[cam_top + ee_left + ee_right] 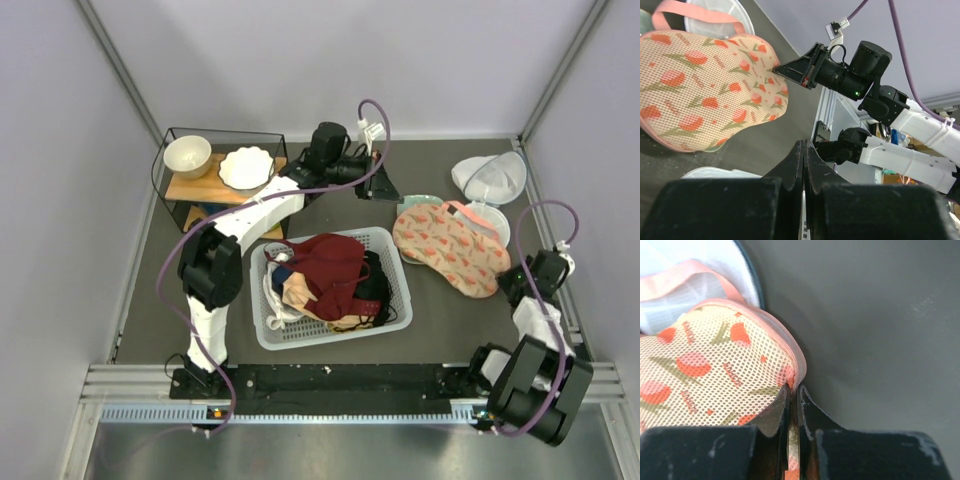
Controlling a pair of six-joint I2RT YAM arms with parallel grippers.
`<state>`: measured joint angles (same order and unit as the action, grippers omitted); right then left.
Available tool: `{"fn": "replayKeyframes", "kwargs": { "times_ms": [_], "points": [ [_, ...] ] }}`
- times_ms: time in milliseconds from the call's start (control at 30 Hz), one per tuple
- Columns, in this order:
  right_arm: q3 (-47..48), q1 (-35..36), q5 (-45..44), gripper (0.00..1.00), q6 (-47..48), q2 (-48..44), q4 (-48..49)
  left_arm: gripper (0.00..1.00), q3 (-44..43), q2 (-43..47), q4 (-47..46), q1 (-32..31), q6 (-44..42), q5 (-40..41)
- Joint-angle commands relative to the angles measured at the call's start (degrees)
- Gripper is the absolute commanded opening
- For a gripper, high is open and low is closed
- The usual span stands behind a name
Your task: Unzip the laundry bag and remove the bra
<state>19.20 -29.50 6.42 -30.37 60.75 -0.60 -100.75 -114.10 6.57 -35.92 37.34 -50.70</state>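
The laundry bag (450, 245), a peach mesh pouch printed with red flowers, lies flat on the dark table to the right of the basket. My right gripper (794, 390) is shut on its pink zipper seam at the near right end (505, 278). In the left wrist view the bag (705, 90) fills the upper left, and the right gripper (777, 71) pinches its edge. My left gripper (806, 145) is shut on nothing and hovers above the table beyond the bag's far left end (383, 188). The bra is hidden.
A grey basket (330, 340) at the centre holds a maroon garment (325, 262) and other clothes. A black wire rack (170, 190) at the back left carries two white bowls. White mesh pouches (490, 178) lie behind the bag, and a pale green piece (418, 203) shows under its far end.
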Motion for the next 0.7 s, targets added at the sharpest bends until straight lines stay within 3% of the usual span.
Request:
{"fn": "replayKeyframes", "kwargs": {
  "times_ms": [0,100,233,300,367,533,567,600,667],
  "points": [
    [3.03,-0.3,1.93,0.0,-1.01,-10.8,-4.4,0.0,-2.79,3.45,-2.09,0.15,-0.34,-3.35],
    [5.84,-0.39,1.94,0.0,-1.0,-19.58,-8.09,0.0,-2.0,3.62,-5.4,0.15,1.41,-6.42],
    [10.58,-0.21,5.88,0.0,-0.74,-23.22,-7.93,0.0,-1.2,3.27,-10.16,0.24,6.68,-8.8],
    [11.47,-0.12,10.25,0.0,-0.74,-24.8,-1.45,0.0,-0.68,3.27,-12.35,0.41,8.0,-9.85],
    [12.52,0.23,12.21,0.0,-1.7,-25.95,7.83,0.0,1.33,3.36,-20.87,0.59,13.17,-11.0],
    [23.06,0.4,32.83,0.0,-0.39,-20.68,22.09,0.0,0.99,2.22,-29.76,1.9,22.58,-11.88],
    [23.77,0.67,36.79,0.0,-1.35,-19.8,27.53,0.0,1.17,2.57,-32.99,2.08,23.56,-11.79],
    [23.6,1.45,42.4,0.0,-1.71,-19.62,38.98,0.0,1.43,2.66,-35.46,2.26,25.13,-11.79],
    [25.34,1.98,44.2,0.0,0.12,-18.83,41.11,0.0,1.78,2.4,-45.26,2.7,32.68,-12.32]
  ]
}}
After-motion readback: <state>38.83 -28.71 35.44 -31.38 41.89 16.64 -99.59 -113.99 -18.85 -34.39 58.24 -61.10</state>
